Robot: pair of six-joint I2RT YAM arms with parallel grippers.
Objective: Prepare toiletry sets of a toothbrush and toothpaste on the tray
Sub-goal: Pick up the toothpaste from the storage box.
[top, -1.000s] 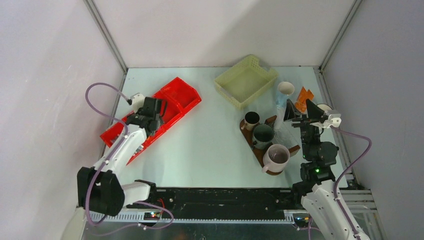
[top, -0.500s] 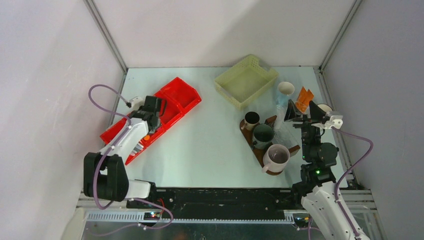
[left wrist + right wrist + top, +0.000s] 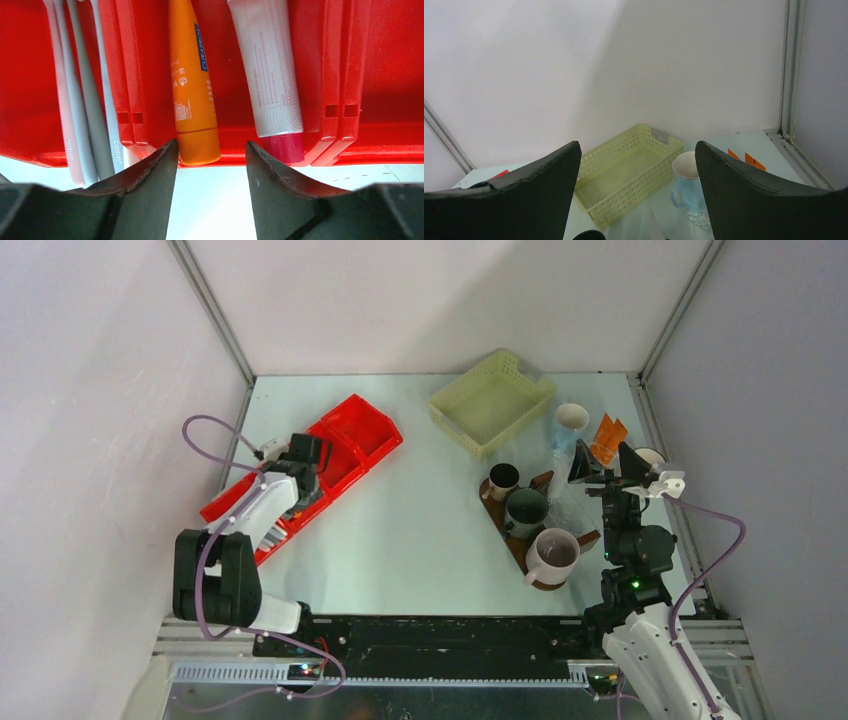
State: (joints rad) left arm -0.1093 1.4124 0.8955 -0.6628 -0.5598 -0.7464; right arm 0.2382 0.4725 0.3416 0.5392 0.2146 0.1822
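Orange toothpaste tube (image 3: 194, 85): lies in the red compartmented bin (image 3: 360, 435) at the left of the table (image 3: 420, 530), cap toward the bin's edge, sharing one compartment with a white toothpaste tube (image 3: 272, 75) that ends in a magenta cap. Left of both in the wrist view, past a divider: slim pale toothbrushes (image 3: 82, 100), packed side by side. Left gripper (image 3: 211, 150): hovers over the bin, fingers parted, gripping nothing, the orange cap showing in the gap between the tips. Further right, at the back: pale yellow mesh basket (image 3: 492, 400). Then the tray (image 3: 517, 545), dark brown wood, carrying in a row a small dark brown mug (image 3: 503, 480), a dark green mug (image 3: 526, 508) and a mauve-grey mug (image 3: 553, 553). Behind the tray, beside the basket's right corner: a white-rimmed cup (image 3: 571, 418). Right gripper (image 3: 638, 155): hangs just right of the tray, fingers spread wide, holding nothing, looking toward basket and cup.
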